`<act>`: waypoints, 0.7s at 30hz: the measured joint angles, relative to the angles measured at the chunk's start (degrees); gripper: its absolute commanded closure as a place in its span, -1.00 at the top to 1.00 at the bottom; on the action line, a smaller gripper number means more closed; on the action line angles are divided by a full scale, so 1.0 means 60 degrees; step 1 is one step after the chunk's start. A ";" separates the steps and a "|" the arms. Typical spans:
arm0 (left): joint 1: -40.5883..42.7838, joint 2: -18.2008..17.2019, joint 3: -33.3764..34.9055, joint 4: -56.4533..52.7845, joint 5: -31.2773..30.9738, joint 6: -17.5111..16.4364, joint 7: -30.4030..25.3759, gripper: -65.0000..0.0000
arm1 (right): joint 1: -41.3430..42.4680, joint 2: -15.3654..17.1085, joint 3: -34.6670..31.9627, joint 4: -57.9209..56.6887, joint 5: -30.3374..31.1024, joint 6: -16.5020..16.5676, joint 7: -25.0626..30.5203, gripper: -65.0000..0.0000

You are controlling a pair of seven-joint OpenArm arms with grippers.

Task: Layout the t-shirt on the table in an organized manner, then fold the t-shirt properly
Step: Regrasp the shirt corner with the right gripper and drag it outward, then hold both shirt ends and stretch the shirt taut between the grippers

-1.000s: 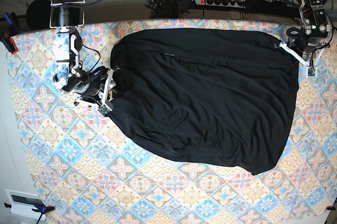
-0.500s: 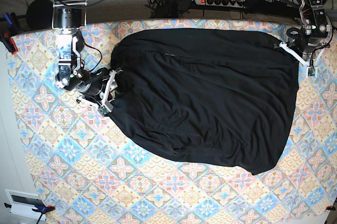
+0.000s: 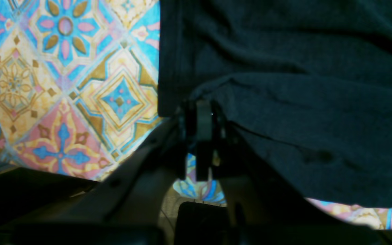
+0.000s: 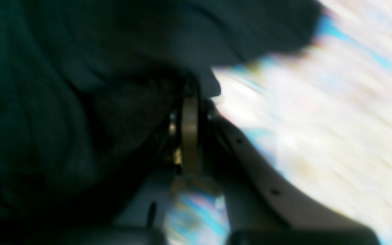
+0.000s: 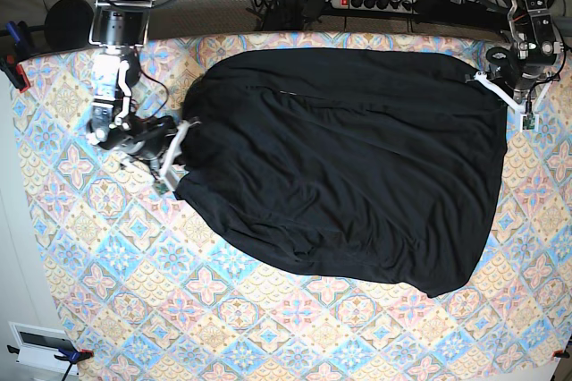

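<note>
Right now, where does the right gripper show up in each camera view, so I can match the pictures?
Base view: the right gripper sits at middle left, shut on the black t-shirt's left edge.
Right wrist view: it is at the centre, blurred, pinching dark cloth.
Left wrist view: not in it; that shows the left gripper.
Shared landmark: the patterned table, pale at right in the right wrist view.
</note>
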State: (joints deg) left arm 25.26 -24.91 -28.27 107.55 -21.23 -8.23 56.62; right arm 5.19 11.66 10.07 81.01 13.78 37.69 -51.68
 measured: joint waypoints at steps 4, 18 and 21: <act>0.0000 0.0157 -0.0004 0.0000 0.0011 0.0000 -0.0506 -1.00 | -0.0561 0.0091 0.0685 0.0361 0.0007 -0.0066 0.0025 -1.00; 0.0000 0.0262 0.0000 0.0000 0.0011 -0.0004 -0.0506 -1.00 | -0.1366 0.1180 0.2980 0.0827 0.0138 0.0015 0.0018 -1.00; 0.0004 0.0266 0.0000 0.0000 0.0004 -0.0033 -0.0503 -1.00 | -0.1636 0.1249 0.3366 0.0838 0.0098 0.0007 0.0007 -1.00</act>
State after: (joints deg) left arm 25.28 -23.31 -28.27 107.55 -21.21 -8.43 53.60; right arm -4.62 19.16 30.26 86.04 14.37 37.74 -51.64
